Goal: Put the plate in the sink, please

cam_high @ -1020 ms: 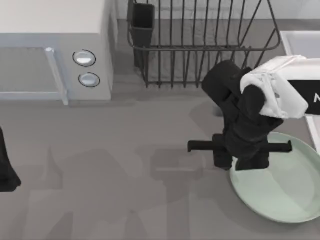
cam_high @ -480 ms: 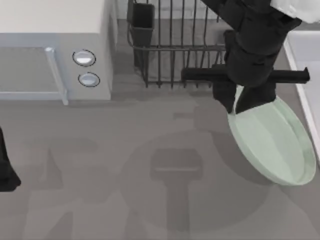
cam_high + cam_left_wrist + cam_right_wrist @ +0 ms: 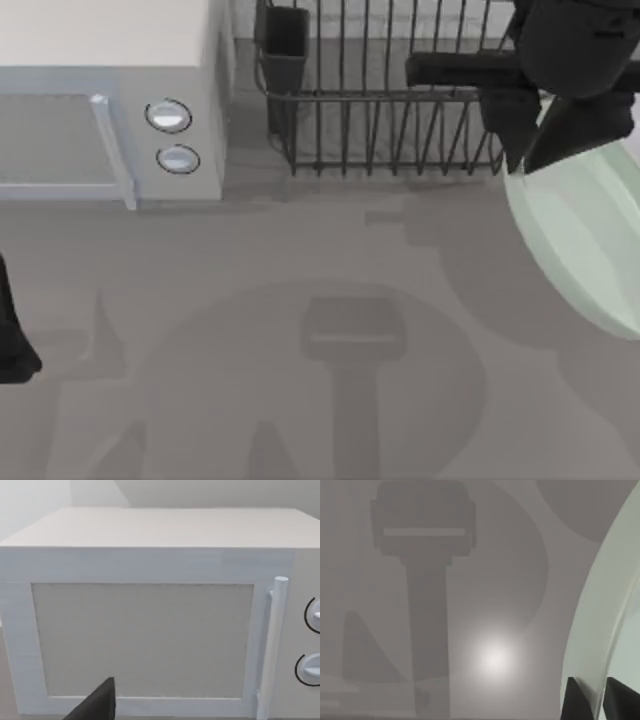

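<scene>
The pale mint-green plate (image 3: 585, 235) hangs tilted in the air at the right edge of the top view, high above the grey table. My right gripper (image 3: 538, 150) is shut on its near rim, in front of the black dish rack. In the right wrist view the plate's rim (image 3: 600, 620) runs between the two dark fingertips (image 3: 574, 700). The sink is almost all hidden behind the gripper and plate. My left arm (image 3: 12, 335) rests at the far left edge, low by the table; one dark finger (image 3: 97, 705) shows in the left wrist view.
A white microwave (image 3: 110, 110) with two dials stands at the back left; the left wrist camera faces its door (image 3: 145, 640). A black wire dish rack (image 3: 390, 90) stands at the back centre. Arm and plate shadows fall on the bare table (image 3: 300, 350).
My right gripper has lifted the plate off the table and carried it up and to the right. The plate now tilts more steeply and runs partly out of the top view. The left arm stayed still.
</scene>
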You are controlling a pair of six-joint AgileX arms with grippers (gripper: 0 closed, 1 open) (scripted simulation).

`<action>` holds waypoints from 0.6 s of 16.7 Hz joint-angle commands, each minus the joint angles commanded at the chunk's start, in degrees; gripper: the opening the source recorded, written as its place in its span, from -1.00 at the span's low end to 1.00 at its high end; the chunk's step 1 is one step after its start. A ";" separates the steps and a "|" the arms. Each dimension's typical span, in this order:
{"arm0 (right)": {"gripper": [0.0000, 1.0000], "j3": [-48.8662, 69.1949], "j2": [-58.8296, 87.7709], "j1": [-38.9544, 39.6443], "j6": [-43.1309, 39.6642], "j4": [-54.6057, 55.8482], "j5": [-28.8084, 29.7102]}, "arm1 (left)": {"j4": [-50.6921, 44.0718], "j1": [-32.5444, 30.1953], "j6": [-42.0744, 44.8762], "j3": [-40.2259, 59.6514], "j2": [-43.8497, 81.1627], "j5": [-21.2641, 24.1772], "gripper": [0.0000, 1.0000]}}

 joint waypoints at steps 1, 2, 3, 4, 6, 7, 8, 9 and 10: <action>-1.00 0.00 0.00 0.00 0.00 0.00 0.00 | 0.00 0.00 0.00 0.00 0.00 0.00 1.00; -1.00 0.00 0.00 0.00 0.00 0.00 0.00 | 0.00 0.00 0.00 0.00 0.00 0.00 1.00; -1.00 -0.13 0.14 0.28 0.07 0.13 -0.01 | 0.00 0.00 0.00 0.00 0.00 0.00 1.00; -1.00 0.00 0.28 0.15 -0.06 0.11 -0.01 | 0.00 0.00 0.00 0.00 0.00 0.00 1.00; -1.00 1.99 2.29 -1.78 -1.99 -0.20 -0.05 | 0.00 0.00 0.00 0.00 0.00 0.00 1.00; -1.00 3.91 4.23 -3.57 -3.76 -0.46 -0.07 | 0.00 0.00 0.00 0.00 0.00 0.00 1.00; -1.00 6.40 6.75 -5.76 -5.95 -0.75 -0.11 | 0.00 0.00 0.00 0.00 0.00 0.00 1.00; -1.00 9.50 9.91 -8.31 -8.48 -1.06 -0.15 | 0.00 0.00 0.00 0.00 0.00 0.00 1.00; -1.00 13.05 13.66 -11.13 -11.28 -1.37 -0.20 | 0.00 0.00 0.00 0.00 0.00 0.00 1.00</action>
